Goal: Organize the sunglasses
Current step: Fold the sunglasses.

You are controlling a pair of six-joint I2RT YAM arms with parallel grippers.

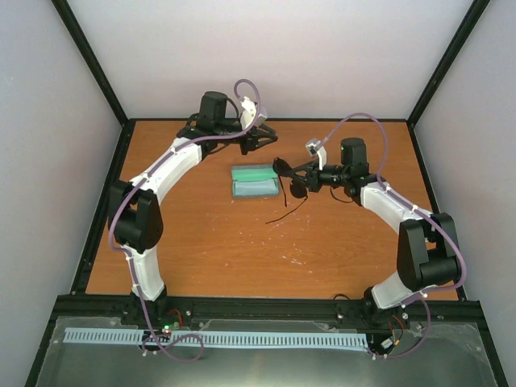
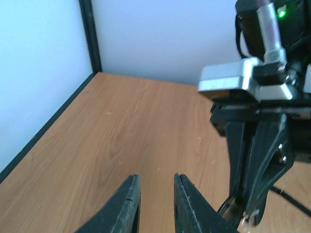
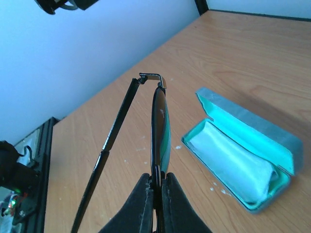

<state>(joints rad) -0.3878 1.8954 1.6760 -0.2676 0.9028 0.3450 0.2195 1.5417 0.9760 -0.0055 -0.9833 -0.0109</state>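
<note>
My right gripper [image 3: 156, 180] is shut on the black sunglasses [image 3: 160, 121], pinching the frame edge-on and holding the pair above the table. One long temple arm [image 3: 109, 141] hangs open to the left. In the top view the sunglasses [image 1: 290, 181] hang just right of the open case [image 1: 255, 182]. The case [image 3: 243, 150] is blue-grey outside and teal inside, with a pale cloth [image 3: 228, 162] lying in it. My left gripper [image 2: 154, 182] is open and empty, hovering over bare wood at the back [image 1: 251, 139], beyond the case.
The wooden table [image 1: 226, 250] is ringed by a black frame [image 1: 105, 210] and white walls. The right arm's wrist [image 2: 257, 121] shows close on the right of the left wrist view. Small white specks dot the wood near the case.
</note>
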